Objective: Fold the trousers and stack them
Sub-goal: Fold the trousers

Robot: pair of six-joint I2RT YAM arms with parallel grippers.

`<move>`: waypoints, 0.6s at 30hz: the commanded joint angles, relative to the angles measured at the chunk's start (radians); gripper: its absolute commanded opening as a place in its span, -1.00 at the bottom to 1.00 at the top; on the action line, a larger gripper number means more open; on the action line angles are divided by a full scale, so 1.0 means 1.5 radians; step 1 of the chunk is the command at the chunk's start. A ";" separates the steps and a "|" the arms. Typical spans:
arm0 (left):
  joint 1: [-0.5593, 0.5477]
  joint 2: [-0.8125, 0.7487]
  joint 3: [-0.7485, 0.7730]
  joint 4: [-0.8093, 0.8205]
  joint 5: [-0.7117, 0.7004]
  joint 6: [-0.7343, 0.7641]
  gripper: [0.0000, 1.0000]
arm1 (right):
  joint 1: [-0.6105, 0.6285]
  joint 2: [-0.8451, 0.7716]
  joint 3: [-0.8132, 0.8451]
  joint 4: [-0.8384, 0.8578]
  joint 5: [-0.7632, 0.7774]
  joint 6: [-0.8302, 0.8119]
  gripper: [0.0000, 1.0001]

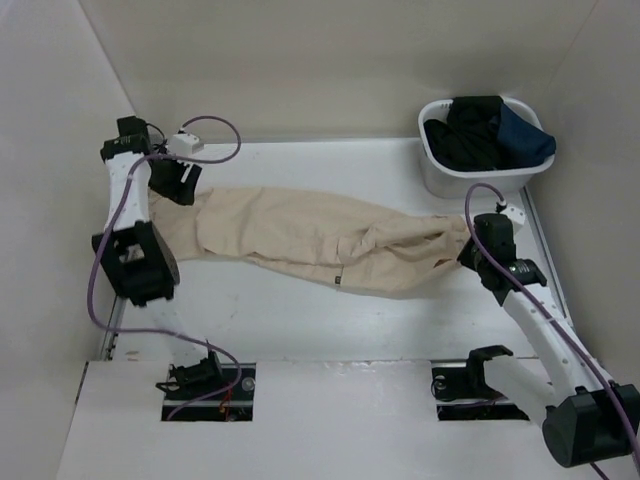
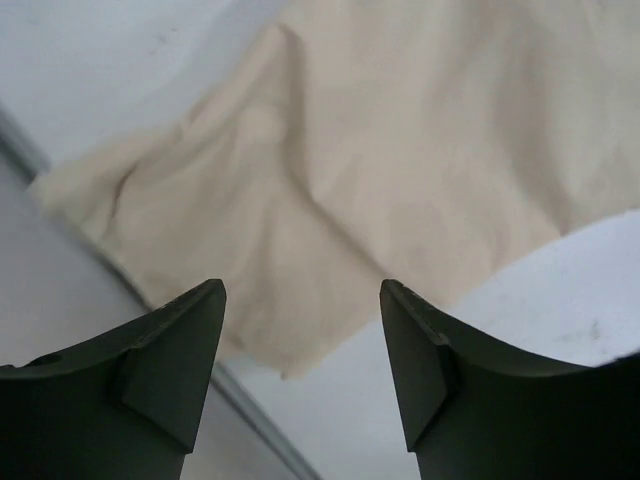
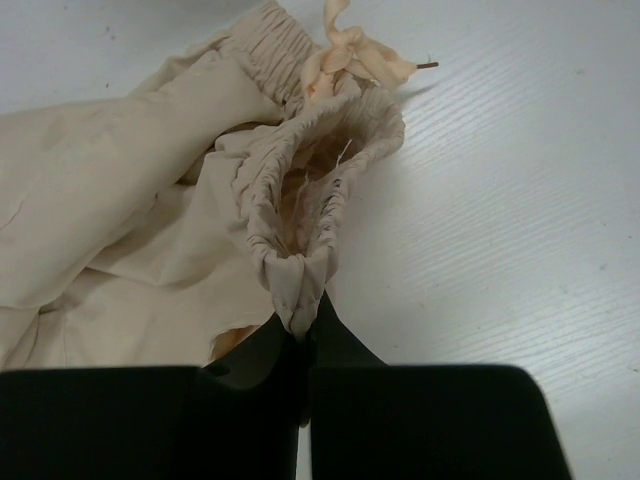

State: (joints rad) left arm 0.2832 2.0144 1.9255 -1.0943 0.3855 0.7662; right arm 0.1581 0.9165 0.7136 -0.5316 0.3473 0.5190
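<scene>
Right gripper (image 3: 303,335): jaws pinched on the gathered waistband (image 3: 268,235) of the trousers (image 1: 320,238), stretched across the table (image 1: 300,325). Left gripper (image 2: 300,290): jaws wide, above the leg hem (image 2: 265,335). Expect light, limp cloth; you should hold waistband and hems.

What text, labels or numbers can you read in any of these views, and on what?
No text can be read in any view.
small dark label on the trousers, top view: too small to read.
</scene>
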 commanded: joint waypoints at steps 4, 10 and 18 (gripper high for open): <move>0.029 -0.246 -0.346 0.077 -0.114 0.226 0.23 | 0.014 0.029 0.041 0.016 0.015 -0.003 -0.95; 0.081 -0.283 -0.534 0.207 -0.205 0.332 0.20 | 0.024 0.050 0.065 0.018 0.018 -0.019 -0.95; 0.089 -0.205 -0.535 0.356 -0.245 0.301 0.15 | 0.055 0.038 0.054 0.015 0.022 0.006 -0.95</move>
State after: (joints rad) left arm 0.4179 1.7058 1.0790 -0.7040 0.0425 1.2144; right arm 0.2188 0.9951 0.7685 -0.5316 0.3618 0.5125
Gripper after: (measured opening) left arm 0.582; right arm 0.032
